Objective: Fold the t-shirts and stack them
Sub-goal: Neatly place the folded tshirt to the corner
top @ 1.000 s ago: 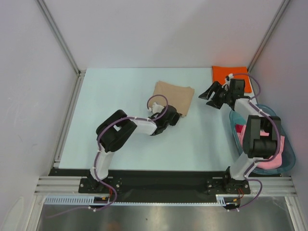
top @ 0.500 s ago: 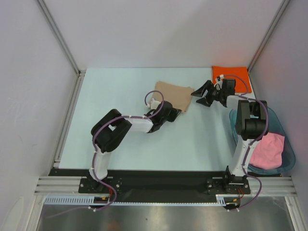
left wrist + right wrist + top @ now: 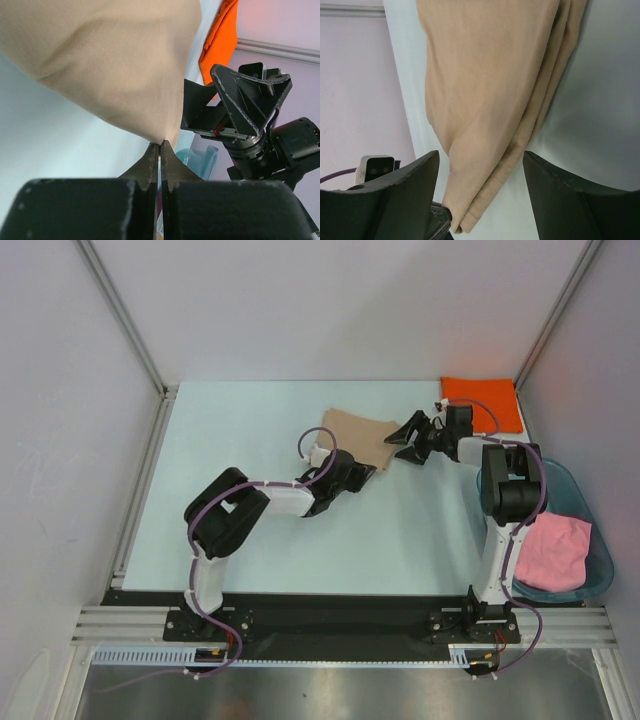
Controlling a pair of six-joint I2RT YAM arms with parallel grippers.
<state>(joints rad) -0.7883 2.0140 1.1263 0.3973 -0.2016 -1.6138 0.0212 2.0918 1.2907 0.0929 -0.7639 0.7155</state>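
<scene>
Mid-frame, the left gripper (image 3: 160, 147) is clamped on the tan shirt (image 3: 358, 436) at its corner, probably to fold it. The right gripper (image 3: 403, 437) hangs wide open beside it, empty.

Soft, even light from above fills the overhead view, bright and nearly shadowless on the pale tabletop (image 3: 250, 410), with a dull sheen on the steel strip (image 3: 330, 690) at the near edge. In both wrist views the close black jaws look slightly soft, while the tan t-shirt (image 3: 485, 90) shows gentle shading along its folds.
</scene>
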